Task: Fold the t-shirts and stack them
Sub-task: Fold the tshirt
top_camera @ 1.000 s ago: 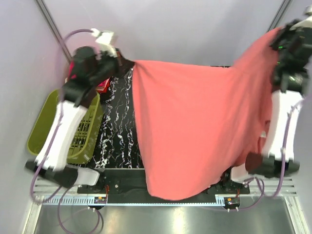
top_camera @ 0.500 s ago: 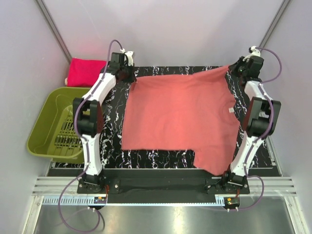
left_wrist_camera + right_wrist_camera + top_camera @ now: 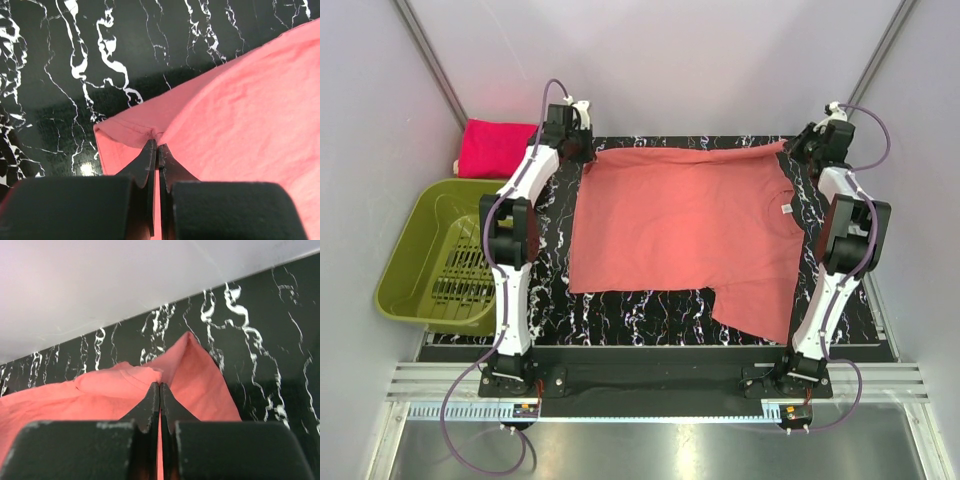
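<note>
Leftward, olive basket (image 3: 415, 240) (magenta t-shirt (image 3: 498, 147) just beyond it)

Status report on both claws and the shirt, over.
Left claw shut on salmon t-shirt, far corner; right claw shut on the other far corner. Shirt spread out, not yet folded. Nothing lying on it.

Left arm (image 3: 525, 185): stretched out to the far left, wrist low.
Left gripper (image 3: 156, 145): fingers (image 3: 142, 164) pressed together, pinching a shirt (image 3: 240, 115) corner.
Right arm (image 3: 840, 200): stretched out to the far right, wrist low.
Right gripper (image 3: 159, 386): fingers pressed together, pinching the shirt's far edge.
</note>
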Controlling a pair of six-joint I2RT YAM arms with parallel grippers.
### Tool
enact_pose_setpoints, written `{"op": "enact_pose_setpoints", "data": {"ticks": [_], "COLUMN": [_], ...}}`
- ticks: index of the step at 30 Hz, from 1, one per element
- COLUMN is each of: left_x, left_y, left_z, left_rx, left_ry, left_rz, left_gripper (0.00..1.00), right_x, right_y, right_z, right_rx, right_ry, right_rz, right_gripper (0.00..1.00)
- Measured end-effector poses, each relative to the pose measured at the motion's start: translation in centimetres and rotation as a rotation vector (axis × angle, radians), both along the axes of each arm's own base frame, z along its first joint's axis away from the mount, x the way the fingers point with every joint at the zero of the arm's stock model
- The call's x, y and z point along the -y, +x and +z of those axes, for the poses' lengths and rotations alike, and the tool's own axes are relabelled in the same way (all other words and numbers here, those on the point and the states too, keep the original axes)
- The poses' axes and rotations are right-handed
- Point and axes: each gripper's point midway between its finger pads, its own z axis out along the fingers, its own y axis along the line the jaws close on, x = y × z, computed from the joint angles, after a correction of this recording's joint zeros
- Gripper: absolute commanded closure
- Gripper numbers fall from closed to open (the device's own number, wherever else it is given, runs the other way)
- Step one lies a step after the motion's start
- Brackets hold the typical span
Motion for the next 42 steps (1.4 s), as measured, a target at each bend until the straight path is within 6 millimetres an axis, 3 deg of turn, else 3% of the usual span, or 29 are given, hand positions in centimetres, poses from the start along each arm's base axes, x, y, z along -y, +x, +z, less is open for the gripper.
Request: {"op": "enact_pose_setpoints", "data": {"ticks": [9, 15, 22, 26, 33, 42], "left_x": [-1.8, -2.7, -3.1, -3.3, -4.1, -4.7], "left_y": [0.5, 0.5, -1.5, -2.6, -4.3, -5.4], "left_z": [0.0, -1.1, -4.3, -5.2, -4.4, -2.8], "left_rx": [0.02, 0.016, -0.058, -0.087, -0.089, -0.053], "left_ry": [0.047, 0.09, 0.126, 0.138, 0.175, 0.233], "left_rz": [0.016, 0.022, -0.003, -0.011, -0.006, -0.019], "left_gripper": [1.0, 1.0, 1.0, 1.0, 1.0, 1.0], "right_x": [-0.1, -0.7, -1.5, -1.3, -1.0, -0.6], "right_y": [-5.1, -7.8, -11.7, -13.4, -15.4, -16.4], "right_z": [0.5, 0.9, -1.6, -3.2, -4.3, -1.7], "right_rx": [-0.054, -0.06, -0.122, -0.16, -0.192, -0.137], "right_ry": [-0.008, 0.008, 0.029, 0.022, 0.013, -0.003], "right_rz": [-0.066, -0.083, -0.114, -0.15, -0.194, -0.227], "right_gripper": [1.0, 1.0, 1.0, 1.0, 1.0, 1.0]}}
